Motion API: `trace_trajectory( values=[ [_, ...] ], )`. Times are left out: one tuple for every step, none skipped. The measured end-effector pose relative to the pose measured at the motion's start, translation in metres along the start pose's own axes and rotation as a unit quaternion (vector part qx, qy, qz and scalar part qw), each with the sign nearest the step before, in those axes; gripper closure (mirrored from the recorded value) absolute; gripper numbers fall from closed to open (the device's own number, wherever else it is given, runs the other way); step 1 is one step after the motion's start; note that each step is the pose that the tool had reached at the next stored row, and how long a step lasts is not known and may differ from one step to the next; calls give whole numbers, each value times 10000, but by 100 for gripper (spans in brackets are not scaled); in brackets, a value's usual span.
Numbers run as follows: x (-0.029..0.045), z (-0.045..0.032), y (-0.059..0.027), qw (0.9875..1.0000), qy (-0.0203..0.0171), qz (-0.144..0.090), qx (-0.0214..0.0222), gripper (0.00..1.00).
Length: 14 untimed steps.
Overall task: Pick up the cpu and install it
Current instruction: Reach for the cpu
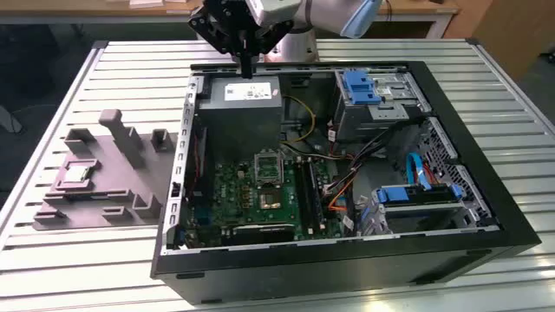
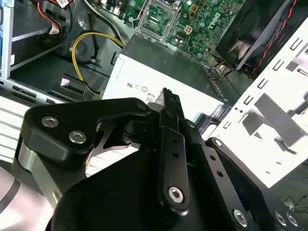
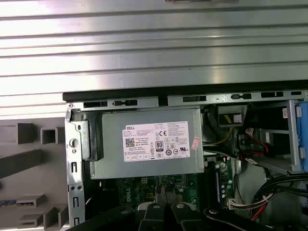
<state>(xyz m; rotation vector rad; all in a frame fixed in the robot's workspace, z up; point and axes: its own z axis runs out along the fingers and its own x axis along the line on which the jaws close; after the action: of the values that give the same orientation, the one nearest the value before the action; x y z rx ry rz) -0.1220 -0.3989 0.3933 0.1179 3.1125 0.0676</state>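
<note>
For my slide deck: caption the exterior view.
Gripper hovers over the power supply in the open computer case; the cpu lies on the grey fixture beside it.

You've got the cpu (image 1: 78, 173) lying flat, silvery top up w/ green rim, seated in the grey fixture (image 1: 130, 192), at the exterior view's left of the PC case (image 1: 347, 276).

Open computer case (image 1: 329, 266): the motherboard socket (image 1: 267, 195) lies clear from above, hemmed by the power supply (image 1: 238, 117) and loose cables (image 1: 347, 172).
</note>
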Motion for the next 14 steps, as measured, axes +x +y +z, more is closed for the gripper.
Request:
trace_trajectory(
  values=[
    [0, 0, 0, 10000, 0, 0, 0, 89],
    [0, 0, 0, 10000, 0, 0, 0, 89],
    [1, 0, 0, 10000, 0, 0, 0, 89],
    [2, 0, 0, 10000, 0, 0, 0, 89],
    [3, 0, 0, 10000, 0, 0, 0, 89],
    [6, 0, 0, 10000, 0, 0, 0, 89],
    [8, 0, 0, 10000, 0, 0, 0, 89],
    [9, 0, -1, 10000, 0, 0, 0, 89],
    [12, 0, -1, 10000, 0, 0, 0, 89],
    [15, 0, -1, 10000, 0, 1, 0, 89],
    [18, 0, -1, 10000, 0, 1, 0, 89],
    [21, 0, -2, 10000, 0, 0, 0, 89],
    [25, 0, -2, 10000, 0, 0, 0, 89],
    [28, -1, -2, 10000, 0, 0, 0, 89]
  ],
)
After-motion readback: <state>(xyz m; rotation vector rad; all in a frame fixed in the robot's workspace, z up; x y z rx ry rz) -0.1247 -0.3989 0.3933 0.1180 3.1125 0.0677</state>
